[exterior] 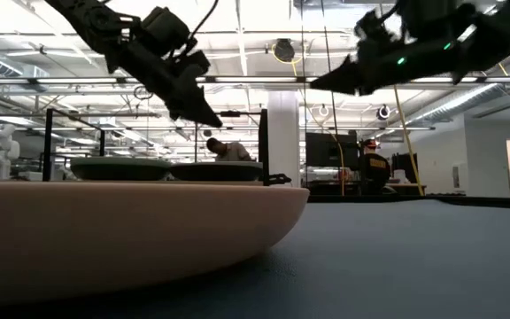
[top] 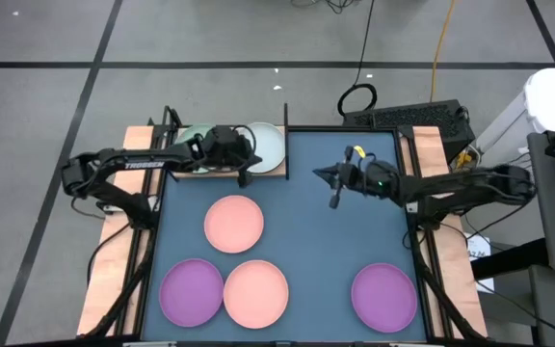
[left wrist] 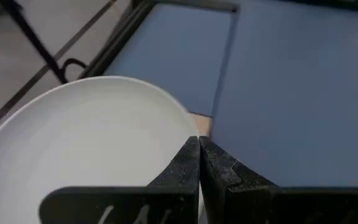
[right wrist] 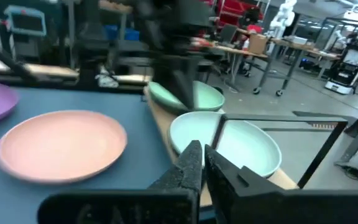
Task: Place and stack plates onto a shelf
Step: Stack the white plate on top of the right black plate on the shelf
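Note:
The wooden shelf stands at the mat's far left. On it lie a pale green plate and a pale blue-white plate, side by side. My left gripper is shut and empty, hanging just above the blue-white plate's near rim without touching it. My right gripper is also shut and empty. It hovers level over the mat to the right of the shelf, pointing at it. Two pink plates and two purple plates lie flat on the mat.
The blue-grey mat has free room in its middle and right. Thin black shelf posts rise at the shelf's corners. A keyboard and cables lie beyond the far edge. A person sits in the room behind.

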You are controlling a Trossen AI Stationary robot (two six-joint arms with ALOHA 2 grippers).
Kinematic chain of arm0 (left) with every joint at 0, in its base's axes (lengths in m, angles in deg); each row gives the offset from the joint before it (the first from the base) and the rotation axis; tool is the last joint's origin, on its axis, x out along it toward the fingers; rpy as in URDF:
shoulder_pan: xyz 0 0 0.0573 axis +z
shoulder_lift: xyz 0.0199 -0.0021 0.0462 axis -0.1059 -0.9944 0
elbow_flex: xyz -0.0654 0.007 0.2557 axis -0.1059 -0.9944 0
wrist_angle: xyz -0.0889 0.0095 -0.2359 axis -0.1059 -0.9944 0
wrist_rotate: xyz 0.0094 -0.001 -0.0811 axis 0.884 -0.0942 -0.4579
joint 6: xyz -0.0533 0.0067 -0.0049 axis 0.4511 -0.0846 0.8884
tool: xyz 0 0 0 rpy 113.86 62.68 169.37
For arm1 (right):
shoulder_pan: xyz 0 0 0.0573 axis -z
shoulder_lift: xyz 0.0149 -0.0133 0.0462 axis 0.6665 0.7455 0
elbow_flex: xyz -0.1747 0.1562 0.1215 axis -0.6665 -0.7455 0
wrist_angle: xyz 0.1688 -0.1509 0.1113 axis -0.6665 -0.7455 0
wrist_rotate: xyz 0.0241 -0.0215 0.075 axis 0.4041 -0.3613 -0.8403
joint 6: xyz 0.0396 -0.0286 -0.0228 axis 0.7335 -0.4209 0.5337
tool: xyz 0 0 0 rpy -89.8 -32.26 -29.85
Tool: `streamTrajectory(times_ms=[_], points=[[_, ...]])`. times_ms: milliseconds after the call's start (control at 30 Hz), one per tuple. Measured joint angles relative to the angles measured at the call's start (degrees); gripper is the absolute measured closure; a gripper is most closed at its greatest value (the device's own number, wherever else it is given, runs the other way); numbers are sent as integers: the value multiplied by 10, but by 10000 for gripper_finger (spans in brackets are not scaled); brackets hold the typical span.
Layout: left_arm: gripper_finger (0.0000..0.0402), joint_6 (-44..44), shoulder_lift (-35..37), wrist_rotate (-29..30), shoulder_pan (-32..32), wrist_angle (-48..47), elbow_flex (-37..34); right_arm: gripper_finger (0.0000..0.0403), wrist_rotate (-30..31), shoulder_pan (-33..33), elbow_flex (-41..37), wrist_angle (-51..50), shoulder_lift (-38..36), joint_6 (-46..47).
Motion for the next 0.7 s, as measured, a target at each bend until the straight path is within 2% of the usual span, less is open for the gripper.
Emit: streamTrajectory(times_ms=[200, 400, 500, 700], points=[[401, 20, 53, -16, -46, -52, 0, 402, -131, 118, 5, 127, 130, 38], [401, 52, 129, -12, -113, 15, -73, 402, -243, 171, 81, 147, 249, 76], [401, 75, 164, 16, -148, 56, -130, 403, -267, 178, 124, 147, 295, 76], [401, 102, 215, 90, -212, 160, -229, 403, -266, 202, 177, 147, 357, 104]])
